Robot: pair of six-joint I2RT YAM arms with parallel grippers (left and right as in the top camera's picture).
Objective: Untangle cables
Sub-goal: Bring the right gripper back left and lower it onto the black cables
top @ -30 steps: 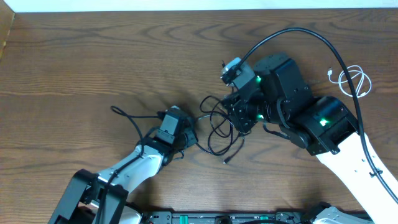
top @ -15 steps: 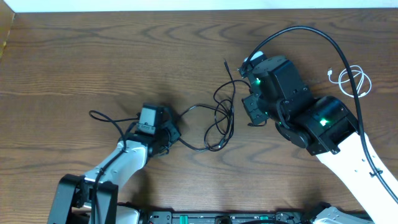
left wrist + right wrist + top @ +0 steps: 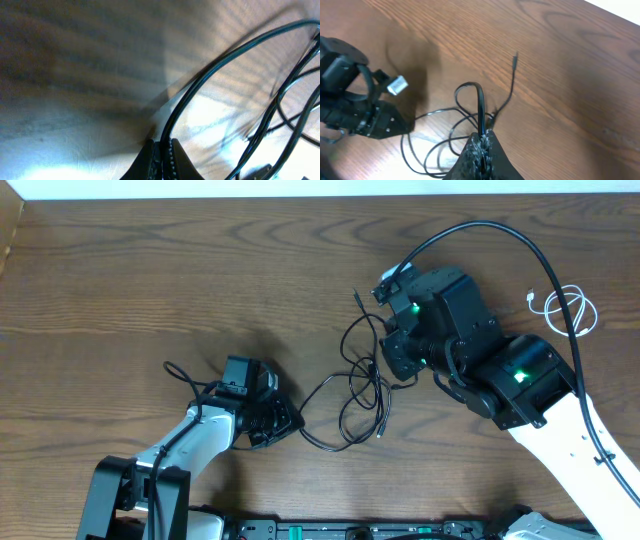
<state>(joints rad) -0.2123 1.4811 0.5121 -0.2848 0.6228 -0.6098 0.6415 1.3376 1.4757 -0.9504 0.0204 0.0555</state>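
Note:
Two thin black cables (image 3: 352, 392) lie looped over each other on the wooden table between my arms. My left gripper (image 3: 288, 423) is shut on one black strand (image 3: 200, 85), which runs right to the tangle. My right gripper (image 3: 386, 362) is shut on another black strand (image 3: 480, 107) at the tangle's upper right. One small plug end (image 3: 357, 294) points toward the far side of the table, and another (image 3: 380, 434) lies near the front. A white cable (image 3: 566, 311) sits coiled by itself at the right edge, touched by nothing.
The right arm's thick black wire (image 3: 500, 235) arches over the table's back right. In the right wrist view, the left arm's body (image 3: 350, 105) sits close to the left of the tangle. The table's far edge (image 3: 300, 194) runs along the top.
The arms first pulled apart and stretched the black cables. Since then the left gripper has come back right and toward the front, the right gripper has shifted slightly left, and the loops have slackened.

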